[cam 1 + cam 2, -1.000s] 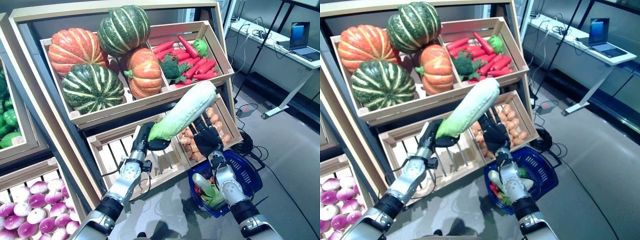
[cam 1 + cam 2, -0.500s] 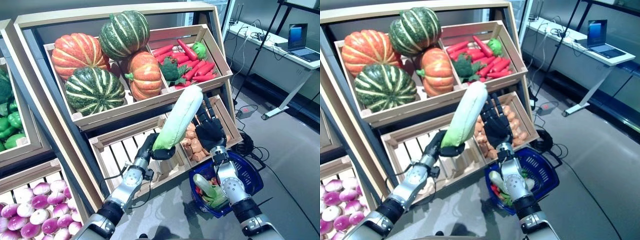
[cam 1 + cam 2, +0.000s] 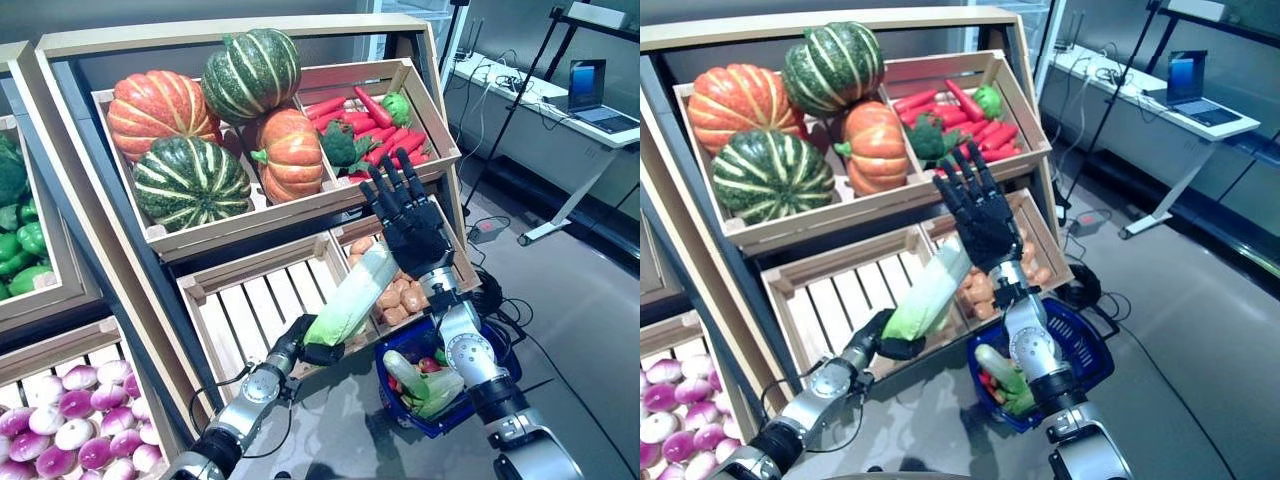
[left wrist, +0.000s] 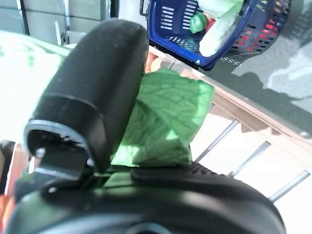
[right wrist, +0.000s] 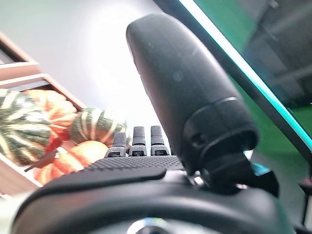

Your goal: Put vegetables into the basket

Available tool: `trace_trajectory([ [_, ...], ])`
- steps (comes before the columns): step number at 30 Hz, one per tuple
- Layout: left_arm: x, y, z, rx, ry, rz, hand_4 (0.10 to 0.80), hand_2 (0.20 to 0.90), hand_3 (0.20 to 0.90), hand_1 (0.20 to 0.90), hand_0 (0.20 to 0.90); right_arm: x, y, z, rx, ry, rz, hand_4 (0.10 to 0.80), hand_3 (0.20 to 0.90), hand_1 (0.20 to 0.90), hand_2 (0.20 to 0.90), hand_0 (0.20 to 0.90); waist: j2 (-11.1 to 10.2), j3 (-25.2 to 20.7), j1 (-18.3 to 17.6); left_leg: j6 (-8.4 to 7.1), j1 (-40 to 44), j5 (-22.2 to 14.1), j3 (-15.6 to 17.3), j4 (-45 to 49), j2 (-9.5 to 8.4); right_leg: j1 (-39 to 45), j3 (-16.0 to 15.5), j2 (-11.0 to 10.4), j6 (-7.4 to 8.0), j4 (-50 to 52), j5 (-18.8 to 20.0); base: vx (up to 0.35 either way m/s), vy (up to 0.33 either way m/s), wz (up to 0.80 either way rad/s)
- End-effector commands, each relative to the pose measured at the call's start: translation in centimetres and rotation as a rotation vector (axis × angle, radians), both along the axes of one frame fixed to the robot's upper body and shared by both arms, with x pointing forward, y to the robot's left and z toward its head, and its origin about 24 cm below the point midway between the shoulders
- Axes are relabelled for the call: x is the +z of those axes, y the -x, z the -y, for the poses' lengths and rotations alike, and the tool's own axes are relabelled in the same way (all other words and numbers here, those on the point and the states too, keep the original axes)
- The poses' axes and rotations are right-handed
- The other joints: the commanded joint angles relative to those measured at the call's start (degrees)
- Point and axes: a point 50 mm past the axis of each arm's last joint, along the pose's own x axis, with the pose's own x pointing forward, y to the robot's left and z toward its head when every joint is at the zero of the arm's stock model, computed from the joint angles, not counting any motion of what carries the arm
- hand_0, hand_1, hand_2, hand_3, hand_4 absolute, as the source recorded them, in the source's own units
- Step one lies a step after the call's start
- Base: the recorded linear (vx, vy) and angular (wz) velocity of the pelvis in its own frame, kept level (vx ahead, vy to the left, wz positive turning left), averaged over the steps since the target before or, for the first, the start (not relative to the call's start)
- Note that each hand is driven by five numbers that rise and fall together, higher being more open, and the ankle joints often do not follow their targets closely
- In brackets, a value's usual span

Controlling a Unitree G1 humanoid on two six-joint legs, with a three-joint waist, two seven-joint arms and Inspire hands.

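So right now my left hand [image 3: 312, 349] is wrapped around the leafy green end of a long cabbage [image 3: 352, 297], thumb and fingers curled on it, and the cabbage sticks up at a slant toward the right, its pale end in front of the potato crate [image 3: 447, 237]. It's in the air over the front edge of the slatted wooden crate [image 3: 240, 310], just left of the blue basket [image 3: 500, 362] and not in it yet. The basket sits on the floor at the foot of the stand and already holds some greens and something red. My right hand [image 3: 408, 218] is up above the basket with the fingers spread straight, holding nothing, in front of the potatoes [image 3: 400, 295] and the lower edge of the crate of red peppers [image 3: 392, 135]. Behind all that, the top crate has the pumpkins [image 3: 215, 120], orange ones and green striped ones. Purple onions [image 3: 60, 430] are down in the lower left bin.
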Motion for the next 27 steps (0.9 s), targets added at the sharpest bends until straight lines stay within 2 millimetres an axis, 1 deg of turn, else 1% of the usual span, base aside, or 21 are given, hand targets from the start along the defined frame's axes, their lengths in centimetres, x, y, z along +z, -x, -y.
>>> trace_trajectory([
  [1, 5.4, -4.2, 2.4, -0.101, 0.037, 0.293, 0.4, 0.3, 0.3, 0.3, 0.3, 4.7, -1.1, -0.4, 0.067, 0.082, 0.222, 0.8, 0.9, 0.9, 0.9, 0.9, 1.15, -2.95, 0.25, 0.11, 1.2, -4.04, -0.42, 0.0, 1.24, -0.75, -0.01, -0.58, -2.91, -0.24, 2.88, 0.0, 0.0, 0.0],
  [3, 5.7, -4.4, 2.4, -0.094, 0.05, 0.304, 0.4, 0.3, 0.3, 0.3, 0.3, 4.0, -1.2, -0.2, 0.05, 0.146, 0.197, 0.8, 0.9, 0.9, 0.9, 0.9, 1.07, -2.94, 0.27, 0.07, 1.18, -4.02, -0.44, 0.0, 1.3, -0.76, -0.03, -0.6, -2.91, -0.25, 2.91, 0.005, -0.002, -0.02],
  [4, 5.8, -4.4, 2.4, -0.081, 0.065, 0.307, 0.4, 0.3, 0.3, 0.3, 0.3, 3.7, -1.4, 0.3, 0.009, 0.212, 0.186, 0.8, 0.9, 0.9, 0.9, 0.9, 1.03, -2.91, 0.25, 0.03, 1.13, -3.94, -0.47, 0.0, 1.32, -0.83, -0.02, -0.63, -2.88, -0.24, 3.01, 0.008, -0.004, -0.04],
  [5, 5.8, -4.5, 2.4, -0.074, 0.075, 0.303, 0.4, 0.3, 0.3, 0.3, 0.3, 3.5, -1.5, 0.4, -0.01, 0.237, 0.182, 0.8, 0.9, 0.9, 0.9, 0.9, 1.01, -2.85, 0.27, 0.04, 1.12, -3.93, -0.5, 0.0, 1.31, -0.84, -0.03, -0.64, -2.88, -0.24, 3.07, 0.008, -0.003, -0.04],
  [8, 5.9, -4.5, 2.3, -0.062, 0.071, 0.307, 0.4, 0.3, 0.3, 0.3, 0.3, 3.8, -1.7, 1.2, -0.119, 0.373, 0.206, 0.8, 0.9, 0.9, 0.9, 0.9, 0.98, -2.67, 0.16, 0.02, 1.1, -3.92, -0.57, 0.0, 1.32, -0.96, 0.1, -0.66, -2.84, -0.21, 3.19, 0.0, 0.0, 0.0],
  [9, 5.8, -4.4, 2.3, -0.061, 0.065, 0.309, 0.4, 0.3, 0.3, 0.3, 0.3, 4.0, -1.7, 1.4, -0.162, 0.448, 0.236, 0.8, 0.9, 0.9, 0.9, 0.9, 0.96, -2.61, 0.08, 0.02, 1.09, -3.89, -0.56, 0.0, 1.33, -1.01, 0.17, -0.68, -2.82, -0.2, 3.23, 0.0, 0.0, 0.0],
  [10, 5.8, -4.4, 2.3, -0.059, 0.061, 0.309, 0.4, 0.3, 0.3, 0.3, 0.3, 4.2, -1.7, 1.6, -0.191, 0.478, 0.249, 0.8, 0.9, 0.9, 0.9, 0.9, 0.94, -2.56, 0.04, 0.02, 1.08, -3.84, -0.55, 0.0, 1.34, -1.03, 0.21, -0.7, -2.81, -0.2, 3.27, 0.0, 0.0, 0.0],
  [11, 5.8, -4.3, 2.0, -0.053, 0.05, 0.314, 0.4, 0.3, 0.3, 0.3, 0.3, 5.4, -1.5, 1.9, -0.33, 0.694, 0.379, 0.8, 0.9, 0.9, 0.9, 0.9, 0.98, -2.32, -0.12, 0.08, 1.02, -3.81, -0.62, 0.0, 1.32, -1.28, 0.49, -0.74, -2.75, -0.12, 3.34, 0.0, 0.0, 0.0],
  [12, 5.8, -4.3, 2.0, -0.051, 0.047, 0.316, 0.4, 0.3, 0.3, 0.3, 0.3, 5.9, -1.4, 2.1, -0.378, 0.747, 0.411, 0.8, 0.9, 0.9, 0.9, 0.9, 0.98, -2.26, -0.18, 0.11, 0.99, -3.8, -0.6, 0.0, 1.31, -1.34, 0.54, -0.76, -2.73, -0.11, 3.36, 0.0, 0.0, 0.0],
  [14, 5.9, -4.2, 1.6, -0.039, 0.036, 0.325, 0.4, 0.3, 0.3, 0.3, 0.3, 8.0, -0.9, 2.3, -0.61, 1.039, 0.625, 0.8, 0.9, 0.9, 0.9, 0.9, 0.98, -1.92, -0.47, 0.19, 0.93, -3.79, -0.41, 0.0, 1.29, -1.57, 0.93, -0.73, -2.63, -0.04, 3.41, 0.0, 0.0, 0.0],
  [15, 5.9, -4.2, 1.5, -0.036, 0.032, 0.327, 0.4, 0.3, 0.3, 0.3, 0.3, 8.7, -0.7, 2.4, -0.671, 1.109, 0.688, 0.8, 0.9, 0.9, 0.9, 0.9, 0.96, -1.87, -0.56, 0.23, 0.9, -3.8, -0.34, 0.0, 1.3, -1.65, 1.03, -0.73, -2.58, -0.02, 3.43, -0.033, 0.004, -0.02],
  [16, 6.0, -4.2, 1.2, -0.024, 0.025, 0.332, 0.4, 0.3, 0.3, 0.3, 0.3, 10.3, 0.0, 2.6, -0.832, 1.269, 0.871, 0.8, 0.9, 0.9, 0.9, 0.9, 0.9, -1.67, -0.78, 0.28, 0.78, -3.77, -0.14, 0.0, 1.31, -1.93, 1.4, -0.69, -2.44, 0.1, 3.42, -0.038, 0.0, -0.02],
  [18, 6.0, -4.2, 1.0, -0.015, 0.019, 0.338, 0.4, 0.3, 0.3, 0.3, 0.3, 12.2, 0.6, 2.6, -0.94, 1.345, 1.006, 0.8, 0.9, 0.9, 0.9, 0.9, 0.8, -1.45, -0.98, 0.31, 0.64, -3.81, 0.08, 0.0, 1.33, -2.22, 1.66, -0.61, -2.36, 0.19, 3.4, -0.046, -0.002, -0.04],
  [20, 6.1, -4.3, 0.6, -0.005, 0.007, 0.346, 0.4, 0.3, 0.3, 0.3, 0.3, 14.7, 1.6, 2.7, -1.061, 1.462, 1.207, 0.8, 0.9, 0.9, 0.9, 0.9, 0.53, -1.11, -1.24, 0.38, 0.49, -3.94, 0.35, 0.0, 1.39, -2.56, 2.08, -0.49, -2.24, 0.35, 3.28, -0.044, -0.007, -0.11],
  [21, 6.1, -4.3, 0.6, -0.005, 0.006, 0.347, 0.4, 0.3, 0.3, 0.3, 0.3, 15.0, 1.8, 2.7, -1.068, 1.465, 1.22, 0.8, 0.9, 0.9, 0.9, 0.9, 0.53, -1.07, -1.24, 0.38, 0.48, -3.96, 0.38, 0.0, 1.41, -2.58, 2.11, -0.48, -2.23, 0.35, 3.28, -0.037, -0.014, -0.19],
  [23, 6.2, -4.3, 0.0, -0.005, -0.008, 0.35, 0.4, 0.3, 0.3, 0.3, 0.3, 16.3, 2.6, 2.9, -1.106, 1.629, 1.39, 0.8, 0.9, 0.9, 0.9, 0.9, 0.07, -1.1, -1.34, 0.41, 0.29, -4.07, 0.51, 0.0, 1.48, -2.72, 2.2, -0.41, -2.07, 0.26, 3.24, -0.027, -0.018, -0.17],
  [24, 6.3, -4.3, -0.1, -0.004, -0.009, 0.35, 0.4, 0.3, 0.3, 0.3, 0.3, 16.5, 2.7, 3.0, -1.096, 1.667, 1.418, 0.8, 0.9, 0.9, 0.9, 0.9, 0.04, -1.1, -1.37, 0.4, 0.25, -4.08, 0.51, 0.0, 1.49, -2.76, 2.27, -0.38, -2.03, 0.22, 3.26, -0.016, -0.017, -0.05],
  [25, 6.2, -4.2, -0.4, -0.003, -0.015, 0.35, 0.4, 0.3, 0.3, 0.3, 0.3, 17.0, 3.2, 3.0, -1.05, 1.738, 1.466, 0.8, 0.9, 0.9, 0.9, 0.9, -0.18, -1.19, -1.49, 0.36, 0.18, -4.07, 0.58, 0.0, 1.53, -2.84, 2.28, -0.35, -1.97, 0.19, 3.29, 0.0, 0.0, 0.0],
  [27, 6.2, -4.1, -0.8, -0.001, -0.021, 0.349, 0.4, 0.3, 0.3, 0.3, 0.3, 17.5, 3.9, 3.0, -0.985, 1.807, 1.514, 0.8, 0.9, 0.9, 0.9, 0.9, -0.42, -1.3, -1.68, 0.31, 0.1, -4.07, 0.7, 0.0, 1.6, -2.91, 2.34, -0.33, -1.89, 0.18, 3.31, 0.0, 0.0, 0.0],
])
